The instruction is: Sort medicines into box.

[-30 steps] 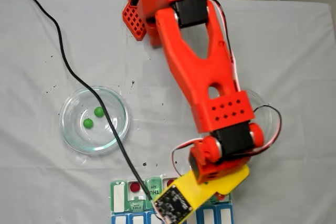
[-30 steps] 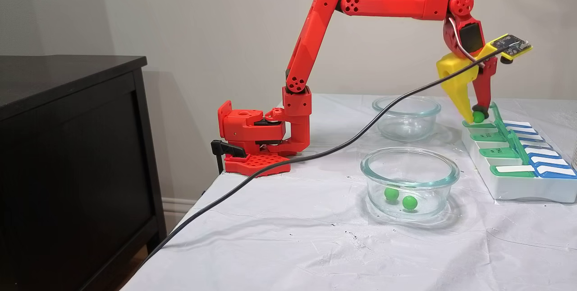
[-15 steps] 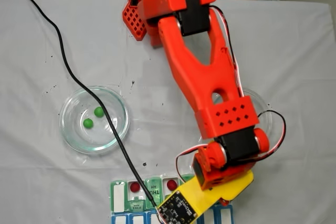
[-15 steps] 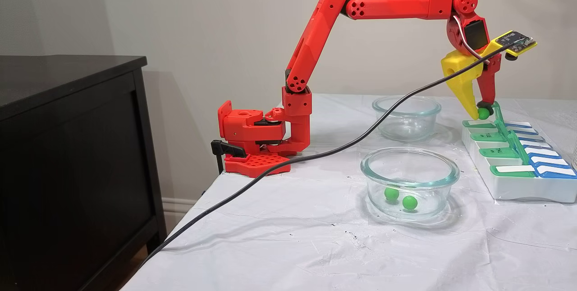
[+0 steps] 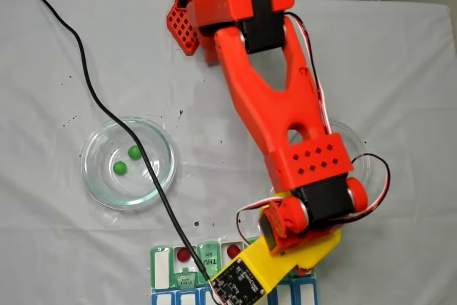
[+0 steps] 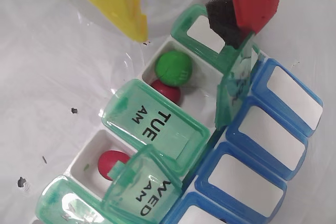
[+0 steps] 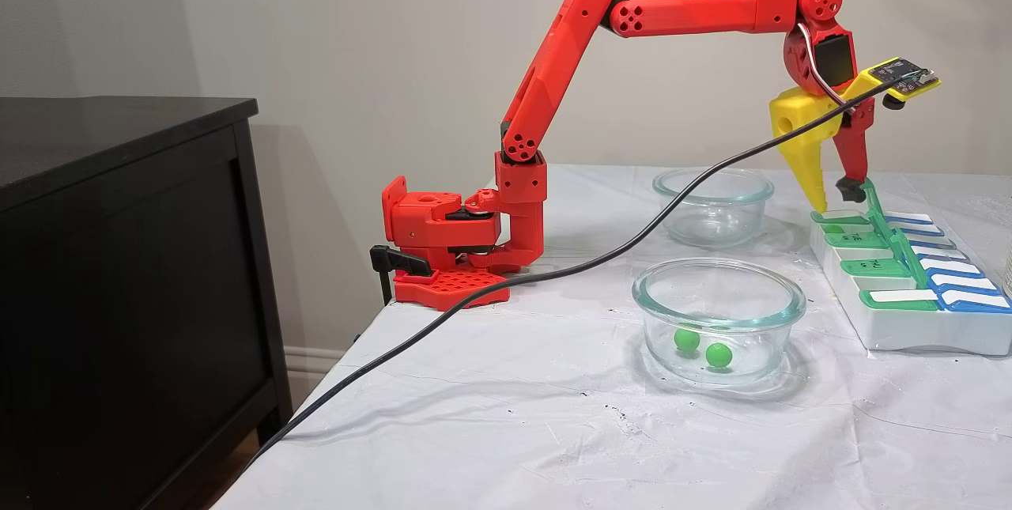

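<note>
In the wrist view, a green medicine (image 6: 174, 67) lies on top of a red one (image 6: 167, 91) in an open compartment of the box (image 6: 157, 124), beside the TUE lid. Another red medicine (image 6: 113, 163) sits in the compartment by the WED lid. My gripper (image 6: 184, 30) hangs open just above this compartment with nothing between its yellow and red fingers. From the side, the gripper (image 7: 835, 199) hovers over the far end of the box (image 7: 901, 332). Two green medicines (image 7: 687, 339) (image 7: 718, 354) rest in the near glass dish (image 7: 656, 277). From above, two red medicines (image 5: 184, 254) (image 5: 233, 251) show in the box (image 5: 163, 269).
A second glass dish (image 7: 711, 205) stands empty behind the first. A black cable (image 7: 474, 296) runs from the wrist camera across the white cloth and over the dish (image 5: 96, 176) with the green balls. A dark cabinet (image 7: 118, 257) stands left of the table.
The gripper held a green ball between its fingertips; it has opened, and the ball now lies in the box compartment. The wrist shifted slightly over the box.
</note>
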You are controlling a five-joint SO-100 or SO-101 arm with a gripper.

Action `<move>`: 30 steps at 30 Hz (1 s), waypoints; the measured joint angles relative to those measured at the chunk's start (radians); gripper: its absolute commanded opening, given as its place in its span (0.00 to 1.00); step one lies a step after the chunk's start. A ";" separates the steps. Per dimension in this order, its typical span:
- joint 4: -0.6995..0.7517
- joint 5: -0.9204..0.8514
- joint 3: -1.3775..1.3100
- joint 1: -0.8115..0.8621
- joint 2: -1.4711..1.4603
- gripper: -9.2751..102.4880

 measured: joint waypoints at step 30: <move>0.061 -0.721 0.609 0.626 0.566 0.13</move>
